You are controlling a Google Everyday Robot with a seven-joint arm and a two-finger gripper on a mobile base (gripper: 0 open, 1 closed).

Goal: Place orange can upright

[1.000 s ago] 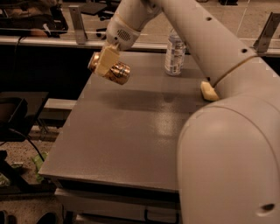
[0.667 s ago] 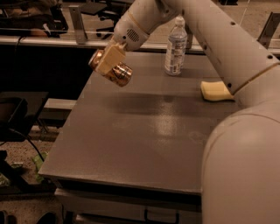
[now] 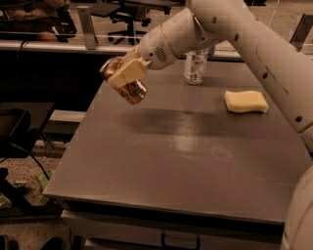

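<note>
table (image 3: 195,161) grey | office chair (image 3: 128,29) behind; floor (image 3: 22,172) speckled, left; light dim, warm

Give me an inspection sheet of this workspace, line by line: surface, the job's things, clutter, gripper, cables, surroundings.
Surface: grey table, flat top with a faint sheen near the middle.
Job's things: orange can, tilted, held in the air over the table's left rear part, not touching it.
Clutter: water bottle upright near the rear edge; yellow sponge lying flat to the right.
Gripper: gripper shut on the orange can, above the table's left rear.
Cables: dark cable on the floor left of the table.
Surroundings: office chair behind the table.
</note>
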